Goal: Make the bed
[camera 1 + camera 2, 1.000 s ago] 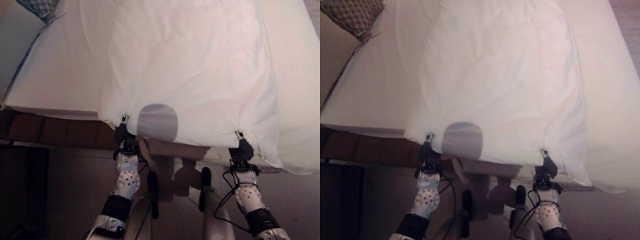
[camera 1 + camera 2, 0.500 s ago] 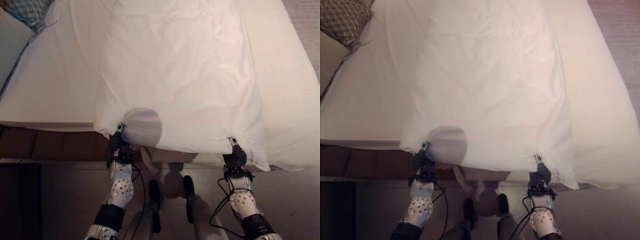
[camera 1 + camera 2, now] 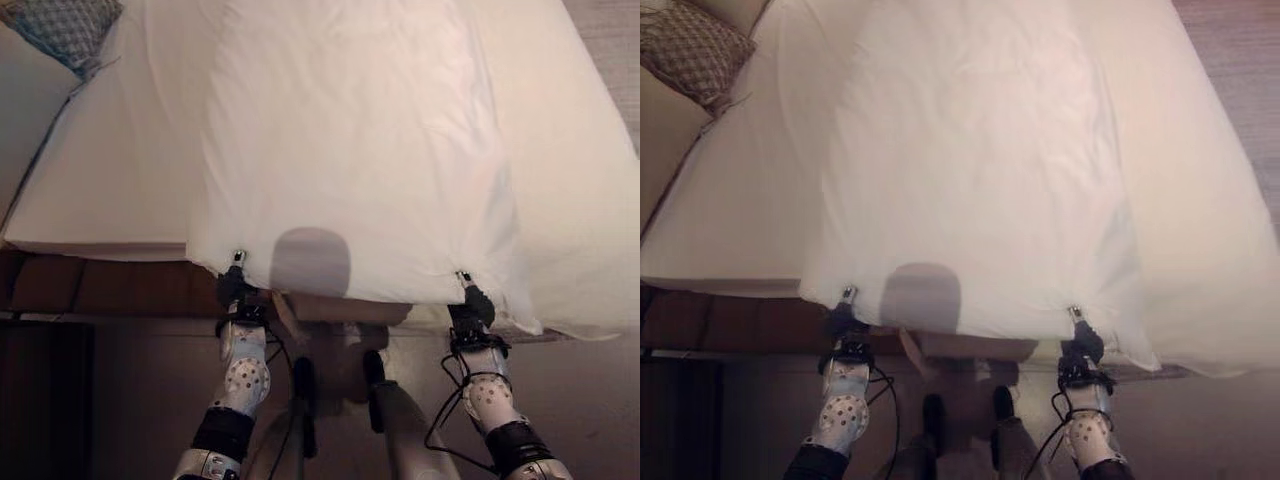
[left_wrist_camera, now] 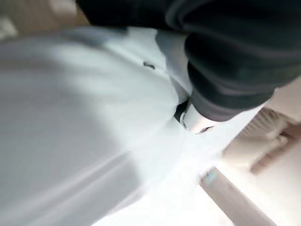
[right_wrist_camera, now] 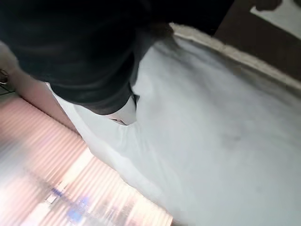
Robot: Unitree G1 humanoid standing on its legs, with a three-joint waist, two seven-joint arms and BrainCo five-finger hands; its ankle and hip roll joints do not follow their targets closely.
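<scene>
A white duvet (image 3: 350,150) lies lengthwise over the white-sheeted mattress (image 3: 110,160), and its near edge hangs just past the foot of the bed. My left hand (image 3: 236,283) is shut on that edge near its left corner, where the cloth puckers. Close to the right corner, my right hand (image 3: 470,303) pinches the same edge. In the left wrist view a finger (image 4: 197,121) presses into the duvet (image 4: 70,117). The right wrist view shows my right hand (image 5: 120,113) against the duvet (image 5: 211,132).
A patterned pillow (image 3: 65,28) lies at the far left corner of the bed. The brown wooden bed frame (image 3: 110,288) runs below the mattress edge in front of me. Wood-look floor (image 3: 612,30) shows past the bed's right side.
The camera has shifted a little. The duvet now lies flatter and smoother on the bed. Both hands still hold its near edge at the foot.
</scene>
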